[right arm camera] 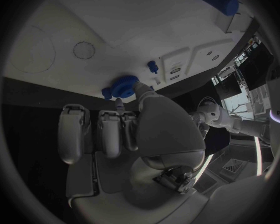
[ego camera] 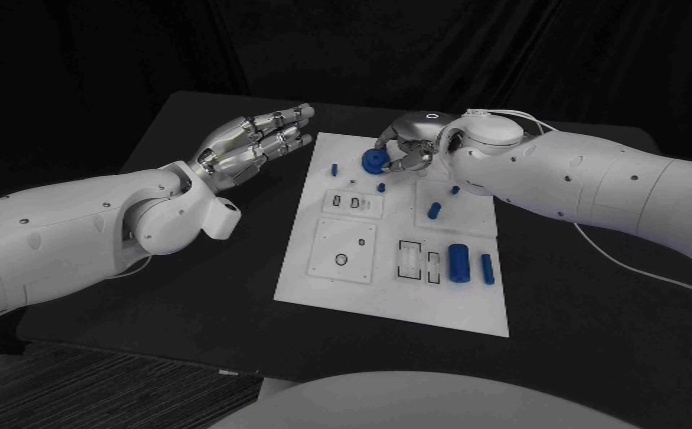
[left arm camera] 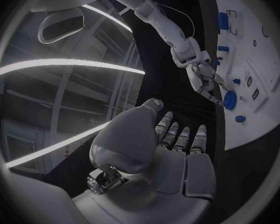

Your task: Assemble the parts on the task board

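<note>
Right hand [ego camera: 411, 144] pinching round blue part [ego camera: 374, 160] over far edge of task board [ego camera: 332, 289], left hand [ego camera: 257, 144] holding nothing, fingers extended, above table [ego camera: 188, 309] beside board's far left corner.

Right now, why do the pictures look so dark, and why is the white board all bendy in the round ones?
Head view: black table and black backdrop swallow the light; the task board stays bright with straight edges. Left wrist view: the fisheye lens curves the board's edge, and bright streaks of room light arc across. Right wrist view: the same bending; the right hand, close up, lies in shade.
</note>
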Controlling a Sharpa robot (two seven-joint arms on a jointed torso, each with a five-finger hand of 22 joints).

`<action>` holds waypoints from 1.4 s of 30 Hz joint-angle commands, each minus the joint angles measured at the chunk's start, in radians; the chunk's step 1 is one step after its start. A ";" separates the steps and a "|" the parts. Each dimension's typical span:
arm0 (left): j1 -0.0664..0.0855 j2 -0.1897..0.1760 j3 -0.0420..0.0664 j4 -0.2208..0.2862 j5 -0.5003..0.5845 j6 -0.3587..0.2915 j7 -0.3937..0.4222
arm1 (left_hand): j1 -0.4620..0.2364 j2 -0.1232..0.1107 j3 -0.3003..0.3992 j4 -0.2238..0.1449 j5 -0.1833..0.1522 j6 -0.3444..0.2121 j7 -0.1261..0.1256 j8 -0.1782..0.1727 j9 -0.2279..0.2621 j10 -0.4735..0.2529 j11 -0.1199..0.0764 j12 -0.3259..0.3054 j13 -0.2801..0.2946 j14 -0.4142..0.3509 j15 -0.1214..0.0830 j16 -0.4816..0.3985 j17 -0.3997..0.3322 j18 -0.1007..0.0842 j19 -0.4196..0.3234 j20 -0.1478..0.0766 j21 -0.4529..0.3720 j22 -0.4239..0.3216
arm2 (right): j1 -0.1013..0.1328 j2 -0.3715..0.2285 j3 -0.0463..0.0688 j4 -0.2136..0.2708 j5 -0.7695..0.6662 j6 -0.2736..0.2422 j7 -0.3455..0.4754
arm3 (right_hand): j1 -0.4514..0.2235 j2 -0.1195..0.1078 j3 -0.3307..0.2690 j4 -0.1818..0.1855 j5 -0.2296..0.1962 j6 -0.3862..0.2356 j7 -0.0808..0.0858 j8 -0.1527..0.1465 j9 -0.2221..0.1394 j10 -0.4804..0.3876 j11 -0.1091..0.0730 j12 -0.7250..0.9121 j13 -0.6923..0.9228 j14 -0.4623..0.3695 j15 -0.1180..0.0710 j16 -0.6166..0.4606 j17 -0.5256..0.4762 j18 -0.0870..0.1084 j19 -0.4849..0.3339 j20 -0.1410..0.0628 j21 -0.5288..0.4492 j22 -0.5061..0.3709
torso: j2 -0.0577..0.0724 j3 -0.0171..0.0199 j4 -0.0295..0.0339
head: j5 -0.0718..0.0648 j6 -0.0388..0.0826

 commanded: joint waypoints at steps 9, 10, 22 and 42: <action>-0.004 0.002 0.001 -0.003 0.000 0.018 0.009 | 0.006 0.005 0.037 -0.008 0.014 -0.008 0.000 0.009 0.016 -0.006 0.011 0.009 0.011 0.000 0.007 0.005 -0.004 0.017 0.004 0.004 -0.001 0.000 | -0.005 -0.018 0.000 0.005 0.000 0.010 -0.016 | -0.043 0.005 0.004 0.017 0.019 0.137 0.036 0.030 -0.003 0.095 0.038 0.017 0.265 0.101 0.032 0.015 0.264 0.009 0.011 0.031 -0.013 0.202 | 0.000 -0.0007 0.0013 | -0.001 0.000; -0.004 0.002 0.001 -0.003 0.000 0.018 0.009 | 0.006 0.005 0.037 -0.008 0.014 -0.008 0.000 0.009 0.016 -0.006 0.011 0.009 0.011 0.000 0.007 0.005 -0.004 0.017 0.004 0.004 -0.001 0.000 | -0.005 -0.020 0.000 0.006 0.000 0.007 -0.015 | -0.044 0.004 0.004 0.017 0.019 0.152 0.040 0.035 -0.001 0.095 0.041 0.017 0.265 0.101 0.035 0.015 0.264 0.009 0.011 0.033 -0.014 0.202 | 0.000 -0.0007 0.0010 | -0.001 -0.001; -0.007 0.000 0.001 -0.004 0.000 0.019 0.009 | 0.006 0.005 0.039 -0.008 0.014 -0.009 -0.001 0.009 0.016 -0.007 0.012 0.009 0.011 0.000 0.007 0.005 -0.004 0.017 0.004 0.004 -0.001 0.000 | -0.006 -0.054 0.000 0.024 0.000 -0.057 -0.003 | -0.045 0.000 0.007 0.019 0.018 0.253 0.041 0.081 0.032 0.095 0.044 0.017 0.265 0.101 0.040 0.016 0.266 0.008 0.015 0.041 -0.012 0.208 | 0.000 0.0002 -0.0004 | 0.006 0.000; -0.007 -0.010 0.001 0.001 0.000 0.010 0.011 | 0.006 0.004 0.042 -0.009 0.014 -0.010 -0.002 0.009 0.016 -0.006 0.012 0.011 0.011 0.001 0.008 0.006 -0.003 0.017 0.006 0.004 0.000 0.001 | 0.087 -0.360 0.000 0.316 0.000 -0.235 -0.032 | 0.011 -0.046 0.003 0.005 -0.070 0.162 0.026 0.038 0.020 0.095 0.031 0.017 0.265 0.099 0.028 0.011 0.260 0.007 0.021 0.031 -0.011 0.214 | -0.001 -0.0008 -0.0007 | 0.007 -0.007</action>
